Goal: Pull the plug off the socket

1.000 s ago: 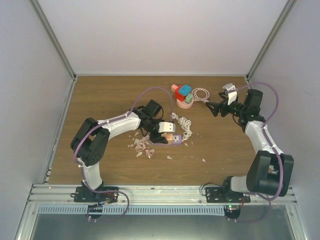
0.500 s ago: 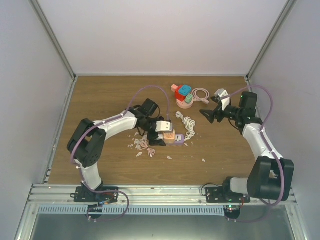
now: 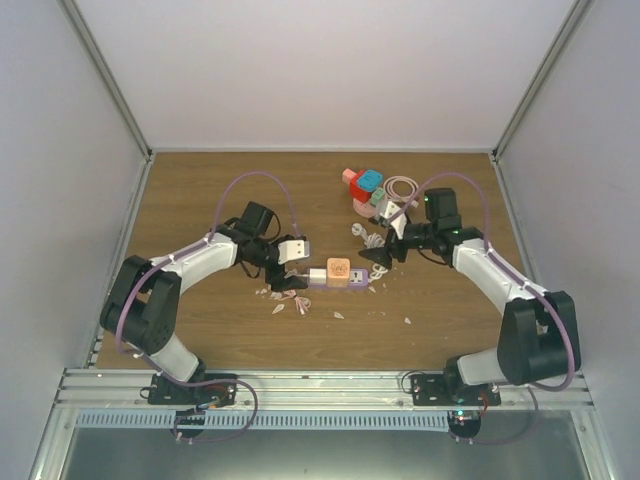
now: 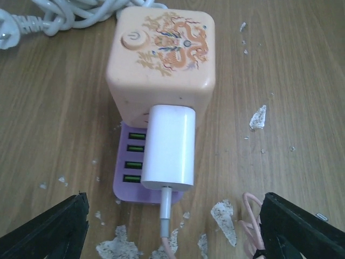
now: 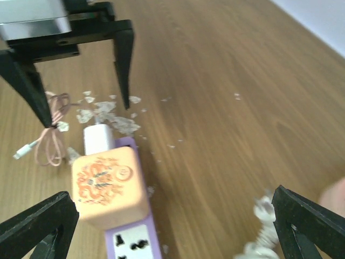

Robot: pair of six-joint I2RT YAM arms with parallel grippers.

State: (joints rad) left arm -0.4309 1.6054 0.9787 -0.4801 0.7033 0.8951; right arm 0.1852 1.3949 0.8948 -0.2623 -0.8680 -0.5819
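Wooden counter (image 3: 200,200), plug (image 4: 170,152) seated in the socket (image 4: 161,59).
Left tool (image 3: 289,275) gapes wide, and right tool (image 3: 380,262) spread too; neither touches it.

Top view high behind the arm bases, facing down over the table (image 3: 200,200), left wrist close, facing the socket (image 4: 161,51), right wrist farther, opposite side, both sharing it

One plug (image 4: 171,145), one socket cube (image 4: 161,59), three cable coils (image 3: 403,188), two arms (image 3: 195,260).
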